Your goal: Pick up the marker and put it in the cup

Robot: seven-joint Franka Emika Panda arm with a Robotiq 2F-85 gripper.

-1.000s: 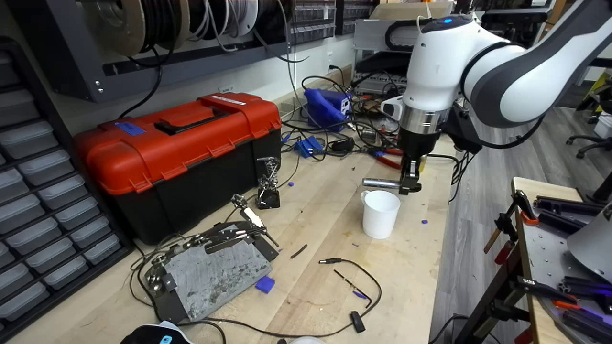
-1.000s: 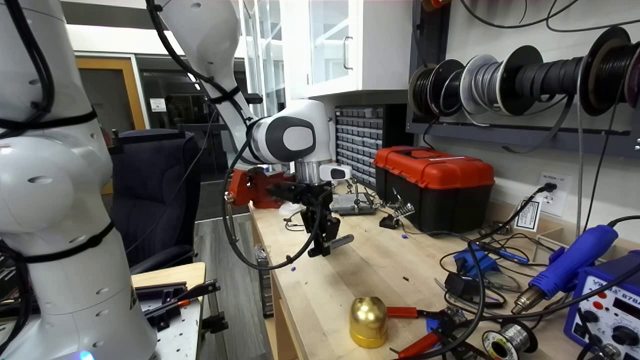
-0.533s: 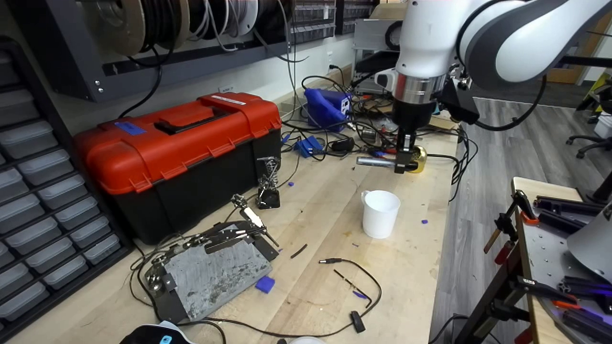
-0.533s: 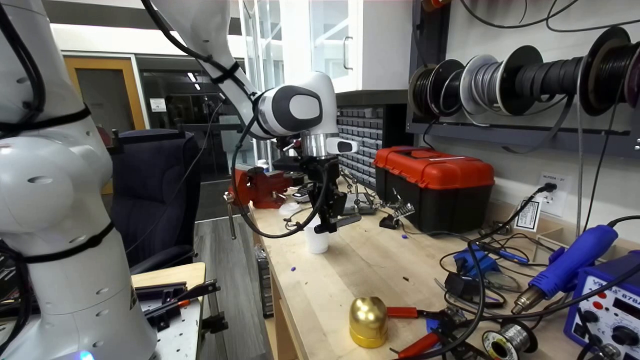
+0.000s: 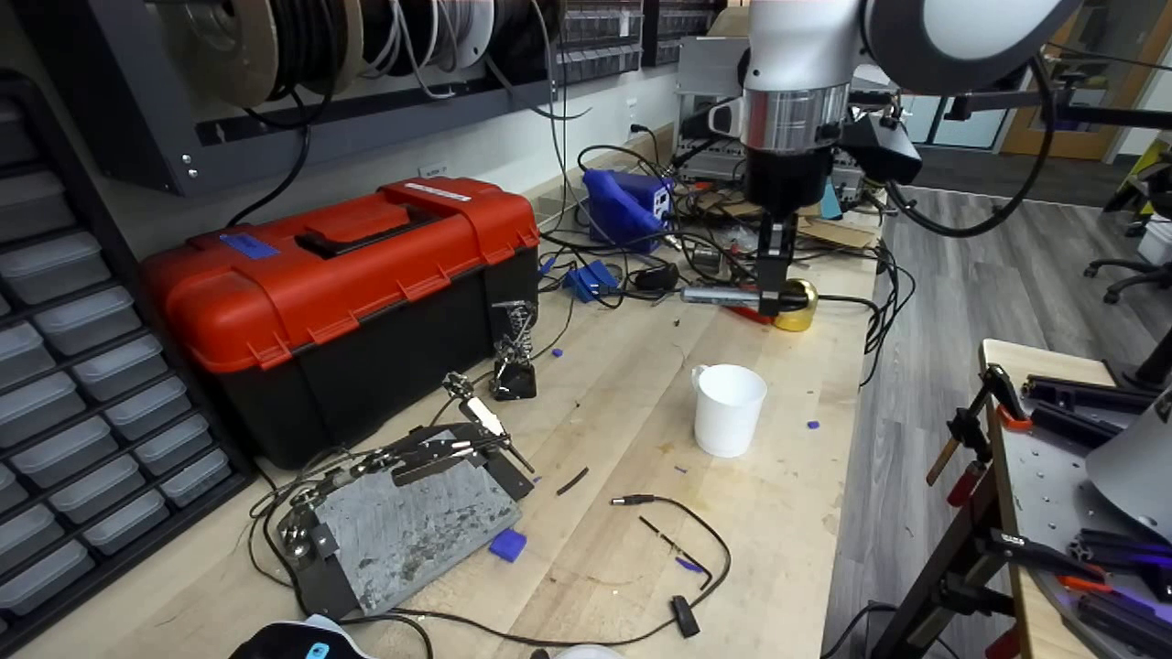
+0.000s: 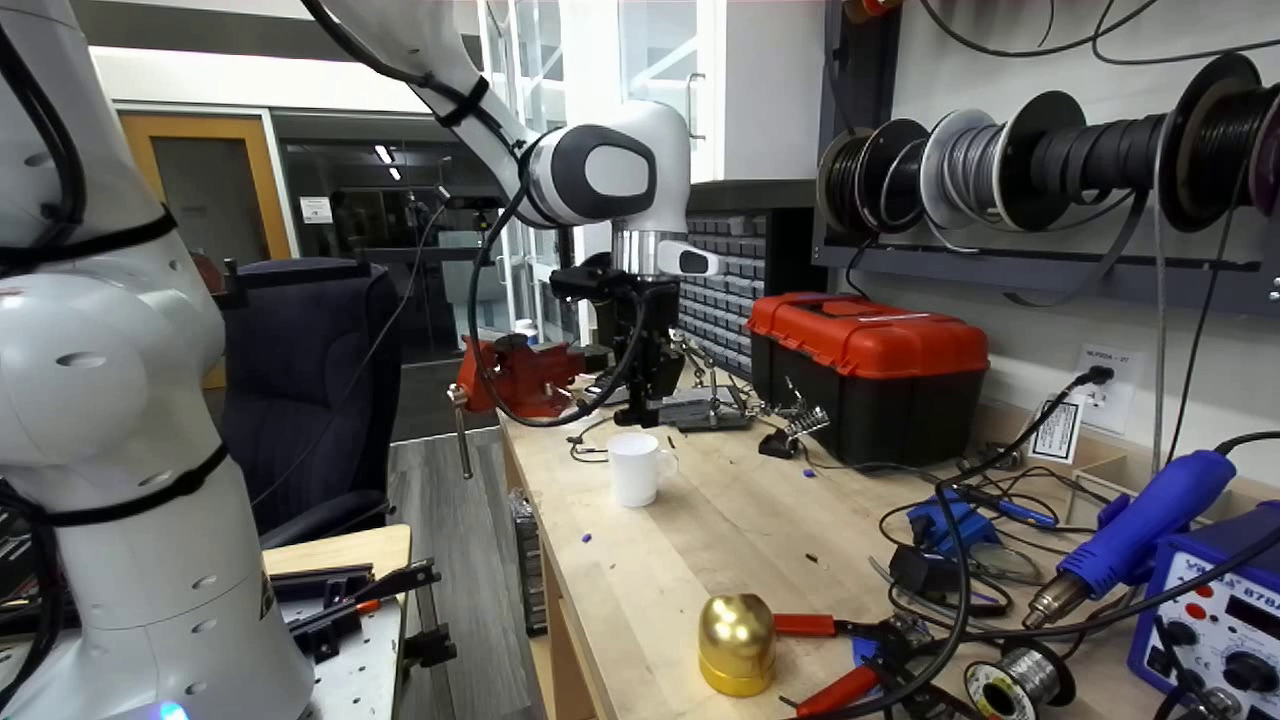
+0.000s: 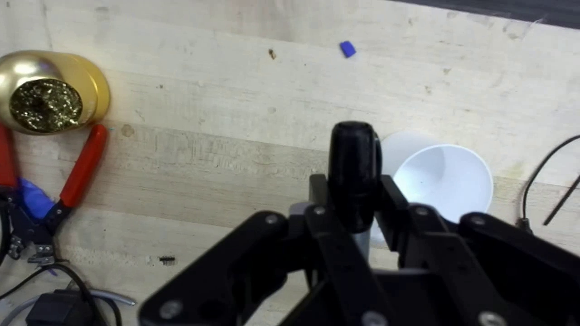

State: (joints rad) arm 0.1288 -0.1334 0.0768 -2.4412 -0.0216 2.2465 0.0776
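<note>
The marker has a silver-grey body [image 5: 719, 296] and a black end, and lies roughly level in my gripper [image 5: 774, 300]. In the wrist view my gripper [image 7: 355, 188] is shut on the marker's black part [image 7: 353, 158], with one finger on each side. The white cup [image 5: 729, 412] stands upright on the table, apart from the marker. In an exterior view my gripper [image 6: 637, 414] is above the cup [image 6: 634, 472]; the marker is hard to make out there. In the wrist view the cup's open mouth [image 7: 446, 181] is right of the fingers, with nothing seen inside.
A red and black toolbox [image 5: 366, 293] stands along the wall. A gold tip cleaner [image 6: 737, 645] and red-handled pliers [image 7: 84, 167] lie near cables. A grey board on a stand [image 5: 417, 522] and a black cable [image 5: 705, 531] are on the table [image 5: 632, 412].
My gripper has risen with the marker still held, and moved slightly away from the cup in an exterior view. The cup, hidden behind the gripper in one view before, now shows in both exterior views.
</note>
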